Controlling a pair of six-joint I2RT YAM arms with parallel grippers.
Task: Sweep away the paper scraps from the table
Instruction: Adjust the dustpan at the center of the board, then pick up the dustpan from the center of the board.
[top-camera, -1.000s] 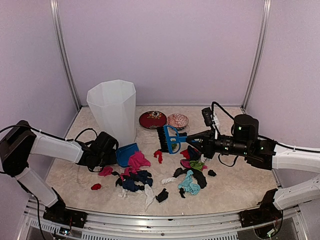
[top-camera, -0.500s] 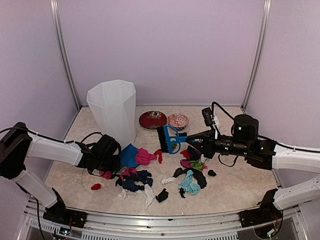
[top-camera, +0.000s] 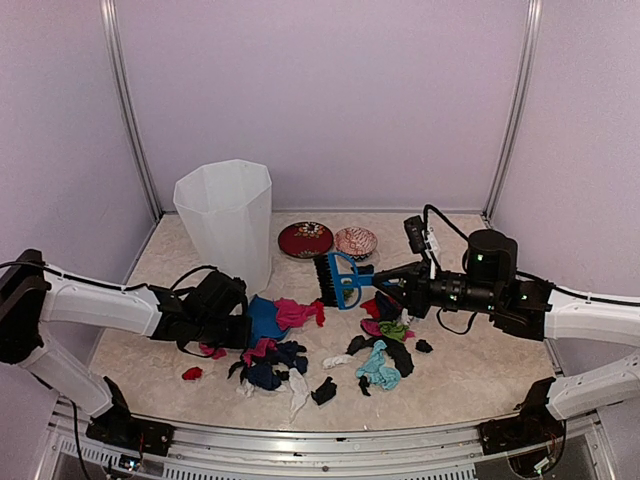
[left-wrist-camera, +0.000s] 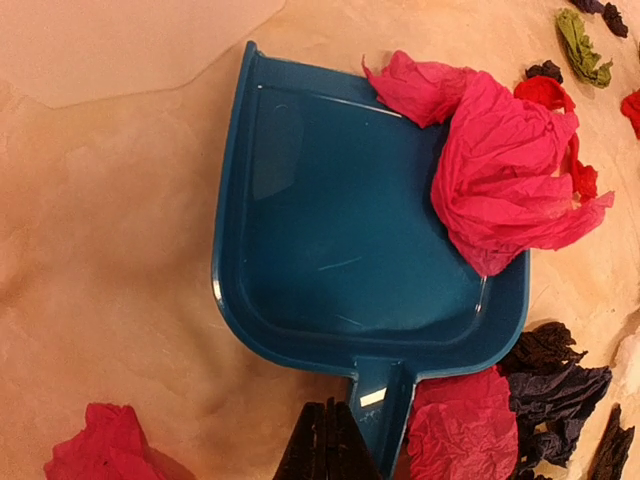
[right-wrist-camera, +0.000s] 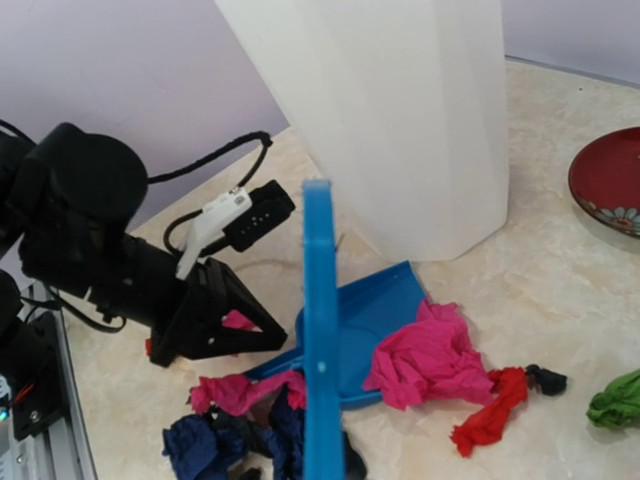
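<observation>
The paper scraps (top-camera: 270, 362) lie in a loose pile of pink, navy, teal, green, red, black and white wads at the middle of the table (top-camera: 470, 370). My left gripper (top-camera: 236, 326) is shut beside the handle (left-wrist-camera: 385, 425) of a blue dustpan (top-camera: 263, 318), which lies flat on the table. A big pink wad (left-wrist-camera: 505, 175) rests on the pan's open lip, with a red wad (right-wrist-camera: 492, 420) just past it. My right gripper (top-camera: 388, 281) is shut on a blue brush (top-camera: 338, 278) and holds it above the pile's far side; its handle (right-wrist-camera: 320, 340) crosses the right wrist view.
A tall white bin (top-camera: 226, 222) stands at the back left, just behind the dustpan. A red bowl (top-camera: 305, 239) and a pink patterned bowl (top-camera: 356, 241) sit at the back. Walls close in on three sides; a metal frame (top-camera: 300, 440) edges the near side.
My left gripper has pushed the dustpan to the right, into the pile. The big pink wad has slid right with the pan's lip. The right arm and brush have not moved.
</observation>
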